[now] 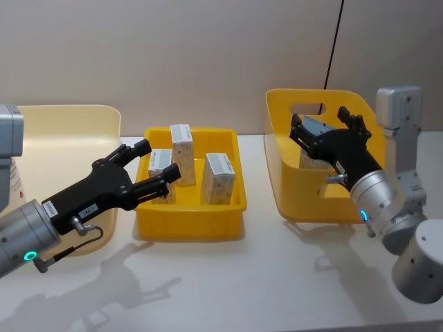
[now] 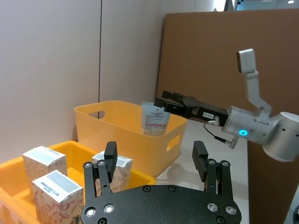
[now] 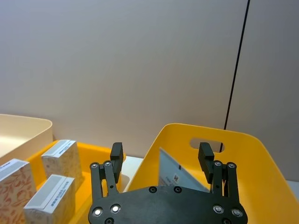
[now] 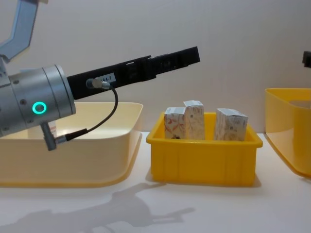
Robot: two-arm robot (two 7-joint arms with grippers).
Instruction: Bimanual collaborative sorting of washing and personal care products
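Note:
Three white cartons with red-and-grey print (image 1: 182, 149) (image 1: 220, 178) (image 1: 159, 160) stand upright in a low yellow tray (image 1: 190, 227); the chest view shows them from the side (image 4: 194, 119). My left gripper (image 1: 156, 162) hovers open over the tray's left part, above the leftmost carton (image 2: 117, 167), touching nothing. A flat light-blue tube (image 3: 180, 173) leans inside the tall yellow tub (image 1: 287, 197) on the right. My right gripper (image 1: 325, 126) is open above that tub, its fingers (image 3: 206, 156) spread to either side of the tube's top and apart from it.
A large cream tub (image 1: 66, 121) sits at the left, behind my left arm (image 4: 131, 72). The tall yellow tub has a handle slot (image 3: 206, 143) in its far wall. Bare table lies in front of the tray.

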